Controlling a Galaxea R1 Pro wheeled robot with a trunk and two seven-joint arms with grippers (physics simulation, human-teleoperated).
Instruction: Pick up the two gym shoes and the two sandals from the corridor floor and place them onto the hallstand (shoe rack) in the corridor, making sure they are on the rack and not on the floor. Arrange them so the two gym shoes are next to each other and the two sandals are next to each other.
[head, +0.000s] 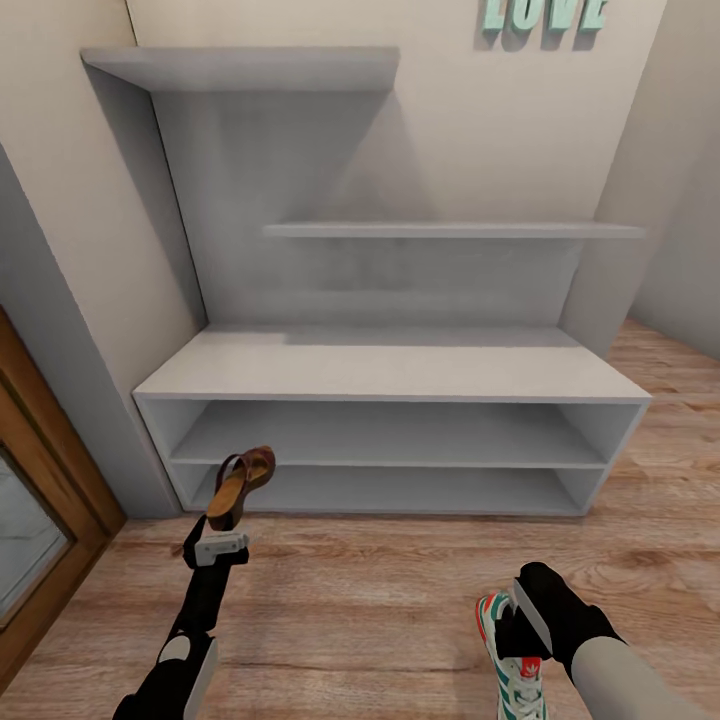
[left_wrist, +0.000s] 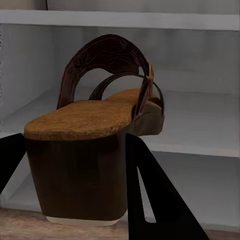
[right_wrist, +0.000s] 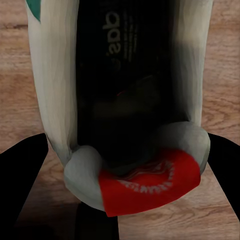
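One brown leather sandal with a tan insole, dark straps and a chunky heel (head: 240, 485) is in sight. One white lace-up gym shoe with teal-green stripes and red-orange trim (head: 518, 672) is in sight. There is one wide pale grey-white hallstand (head: 390, 372), and it has two low open shelves, one broad flat top and two stepped upper wall shelves. Two black robot hands show, the left hand (head: 222, 535) and the right hand (head: 530, 615). One set of teal letters (head: 545, 14) hangs on the wall.

Teal "LOVE" letters (head: 545, 14) high on the cream wall (head: 480, 120), wooden door frame (head: 62, 470) at left
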